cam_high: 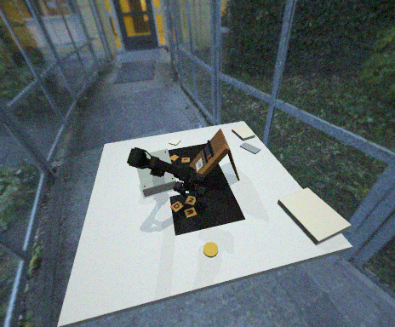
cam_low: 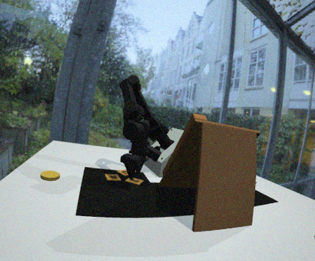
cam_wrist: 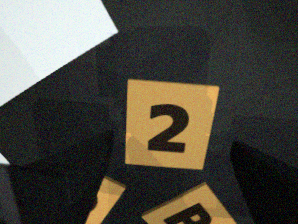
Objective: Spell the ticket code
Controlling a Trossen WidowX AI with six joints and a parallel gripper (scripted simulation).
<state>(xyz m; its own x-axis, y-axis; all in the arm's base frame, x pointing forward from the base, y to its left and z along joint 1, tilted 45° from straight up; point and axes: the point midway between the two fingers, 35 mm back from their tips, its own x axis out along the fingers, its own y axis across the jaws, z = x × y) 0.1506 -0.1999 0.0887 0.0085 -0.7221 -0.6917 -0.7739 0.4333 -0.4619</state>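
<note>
A white counter (cam_high: 107,264) stands inside a glass-walled walkway. A black mat (cam_high: 218,209) lies in its middle. A single black robot arm (cam_high: 167,167) rises from a grey base plate (cam_high: 158,187) at the mat's left edge and bends down over the near part of the mat.

The gripper (cam_low: 133,170) hangs low over a cluster of three orange tiles lying flat on the mat. Its fingers are parted and hold nothing. In the wrist view, the tile marked 2 (cam_wrist: 171,124) sits directly below, centred between the two dark finger shapes at the left and right edges of the picture. Part of a tile marked R (cam_wrist: 192,210) shows just beneath it, and the corner of a third tile (cam_wrist: 107,202) shows at lower left, its letter out of view. In the top view the 2 tile is the farthest of the three, just beside the gripper.

Beyond the arm stands a slanted brown board (cam_high: 214,154) carrying a dark rail (cam_high: 208,149) and a small white ticket (cam_high: 199,165); the print on it is too small to read. Two more orange tiles (cam_high: 180,158) lie on the far part of the mat, left of the board.

Elsewhere on the counter are a yellow disc (cam_high: 210,249) near the front edge, a large cream slab (cam_high: 313,214) at the right, and two small flat pieces, one cream (cam_high: 243,133) and one grey (cam_high: 250,148), at the far right corner. A small white card (cam_high: 174,141) lies just past the mat's far edge.
</note>
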